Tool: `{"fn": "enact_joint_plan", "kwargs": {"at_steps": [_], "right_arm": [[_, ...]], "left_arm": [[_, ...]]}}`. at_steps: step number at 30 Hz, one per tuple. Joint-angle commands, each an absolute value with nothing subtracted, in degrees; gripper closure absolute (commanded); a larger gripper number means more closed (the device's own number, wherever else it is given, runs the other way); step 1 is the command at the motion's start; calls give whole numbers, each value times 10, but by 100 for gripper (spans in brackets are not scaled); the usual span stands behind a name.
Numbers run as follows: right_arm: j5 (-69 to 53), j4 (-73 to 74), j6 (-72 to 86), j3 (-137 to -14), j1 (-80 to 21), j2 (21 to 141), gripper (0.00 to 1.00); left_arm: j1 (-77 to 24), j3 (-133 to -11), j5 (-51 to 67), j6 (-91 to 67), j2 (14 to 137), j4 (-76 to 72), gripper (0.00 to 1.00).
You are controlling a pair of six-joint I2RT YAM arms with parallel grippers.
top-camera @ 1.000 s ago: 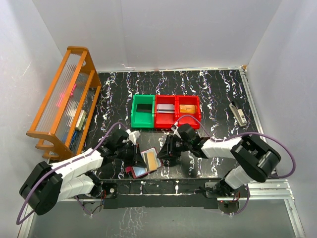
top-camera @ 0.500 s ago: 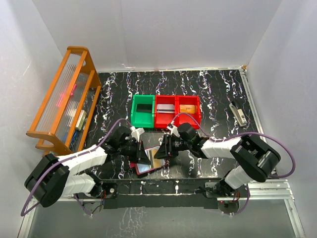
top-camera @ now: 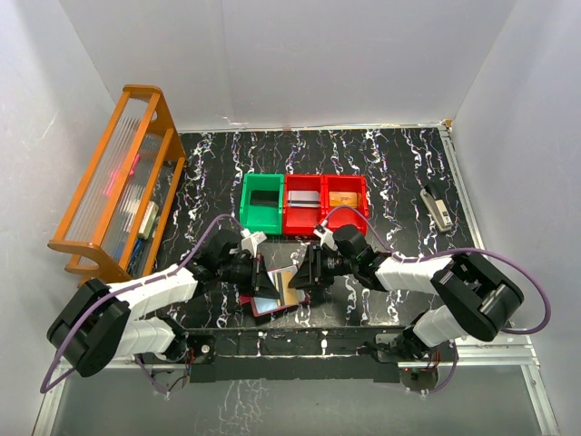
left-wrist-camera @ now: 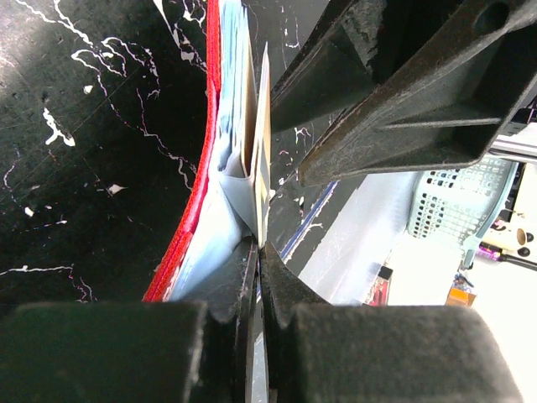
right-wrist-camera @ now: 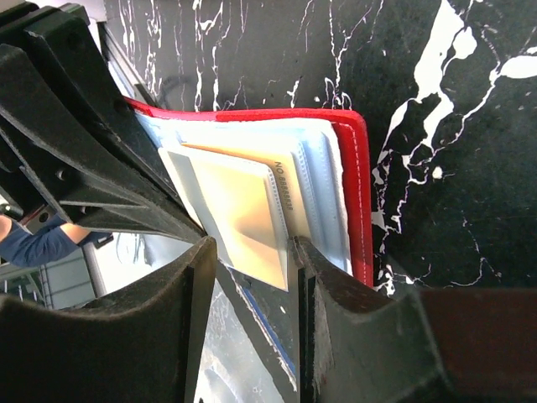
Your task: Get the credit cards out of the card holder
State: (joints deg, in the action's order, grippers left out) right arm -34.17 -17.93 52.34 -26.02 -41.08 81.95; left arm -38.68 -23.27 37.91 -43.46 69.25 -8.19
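Card holder has shifted since a second ago: it then lay lower and flatter at the near edge of the table, with the two grippers apart on either side; it now is open between them, slightly raised and further right, and the left arm has moved slightly right with it. Left gripper is fully closed, pinching the pale sleeves at the base of the card holder, red cover to its left in the wrist view. Right gripper has its jaws parted wider than before and holds nothing; the corner of a sleeved gold credit card hangs in the gap between its fingers, clamped by neither. A second tan card sits behind it in the sleeves. The two grippers nearly touch across the wallet, leaving little room there. Near table edge lies just below; the green bin and red bins stand just beyond, with bare marbled surface to the right.
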Motion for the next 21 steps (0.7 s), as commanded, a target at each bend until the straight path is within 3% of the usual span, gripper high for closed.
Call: {"fn": "enact_joint_plan", "kwargs": {"at_steps": [1,16,21], "right_arm": [[-367,-184,495,-265,-404,818,62],[-410,-227,502,-242,-375,833,62],[-439,-334,551,-211,-375,854,66]], "left_arm": [[-383,-232,407,-438,690,-107,100],[-383,-216,405,-452,686,-129,100],[-383,-213,410,-458,696,-147,100]]}}
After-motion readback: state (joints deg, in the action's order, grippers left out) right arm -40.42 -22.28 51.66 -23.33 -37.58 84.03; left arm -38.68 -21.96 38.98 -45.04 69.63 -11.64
